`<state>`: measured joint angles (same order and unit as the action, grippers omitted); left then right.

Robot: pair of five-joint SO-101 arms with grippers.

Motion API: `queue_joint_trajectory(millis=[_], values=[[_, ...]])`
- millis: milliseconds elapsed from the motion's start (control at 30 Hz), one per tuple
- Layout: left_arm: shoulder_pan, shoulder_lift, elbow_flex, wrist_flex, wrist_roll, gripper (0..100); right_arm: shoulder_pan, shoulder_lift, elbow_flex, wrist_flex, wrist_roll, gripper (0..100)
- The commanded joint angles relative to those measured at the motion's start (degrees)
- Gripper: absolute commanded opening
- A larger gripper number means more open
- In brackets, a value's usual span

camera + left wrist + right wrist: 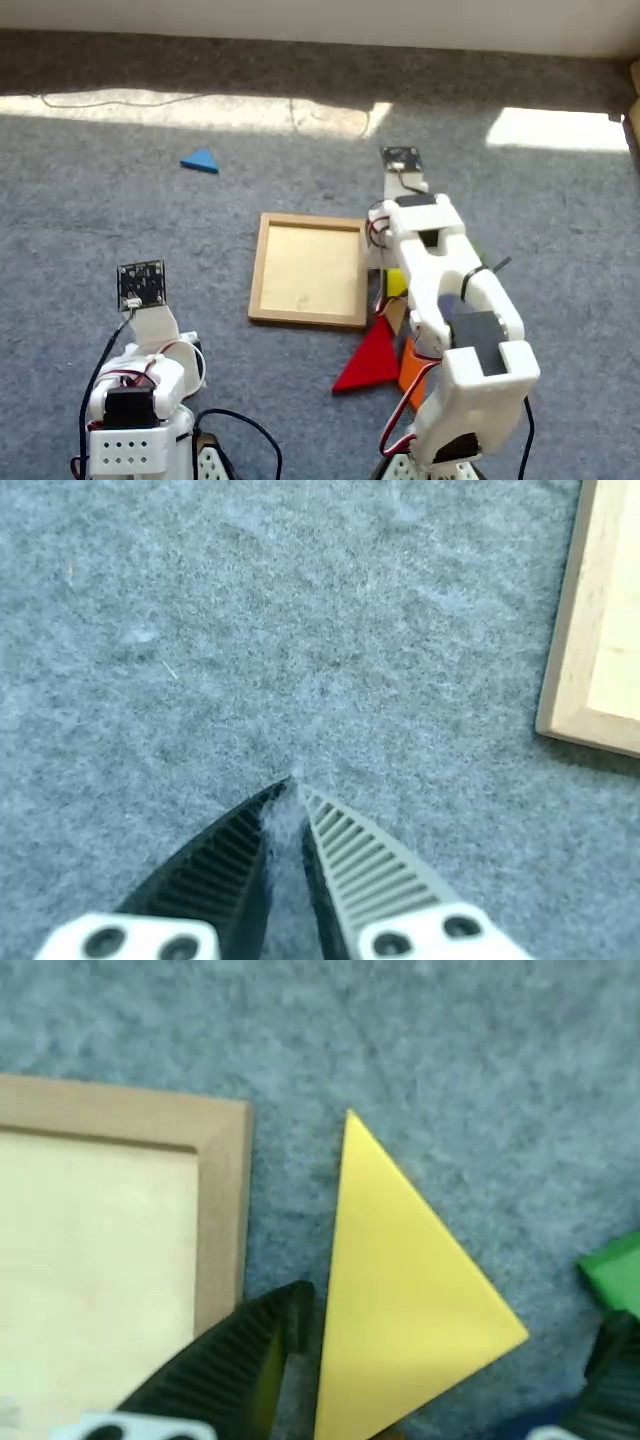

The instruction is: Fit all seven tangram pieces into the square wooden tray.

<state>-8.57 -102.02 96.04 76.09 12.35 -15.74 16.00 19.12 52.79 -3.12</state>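
Note:
The square wooden tray [258, 270] lies on the grey carpet with nothing in it; its frame also shows in my right wrist view [222, 1210] and its corner in my left wrist view [585, 630]. My right gripper [455, 1320] is open just off the tray's right side, its fingers on either side of a yellow triangle [400, 1280]. A green piece [615, 1272] lies just beyond that. A red triangle [370, 358] and an orange piece [410, 368] lie below the tray's right corner. A blue triangle [200, 160] lies far up on the left. My left gripper [295, 790] is shut over bare carpet, left of the tray.
The right arm [450, 300] hangs over the pieces beside the tray and hides some of them. The left arm [140, 385] stands at the front left. Sunlit patches and a thin cable [120, 100] lie at the back of the carpet.

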Motion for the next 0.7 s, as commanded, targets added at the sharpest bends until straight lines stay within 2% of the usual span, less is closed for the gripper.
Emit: queue_joint_trajectory(millis=[0,667], values=[[0.8,-0.9,1.1,0.3,-0.4,0,-1.5,2.2,-3.5,0.0,0.4,41.8],[0.8,-0.9,1.1,0.3,-0.4,0,-7.2,2.3,-3.0,0.1,-0.1,41.8]])
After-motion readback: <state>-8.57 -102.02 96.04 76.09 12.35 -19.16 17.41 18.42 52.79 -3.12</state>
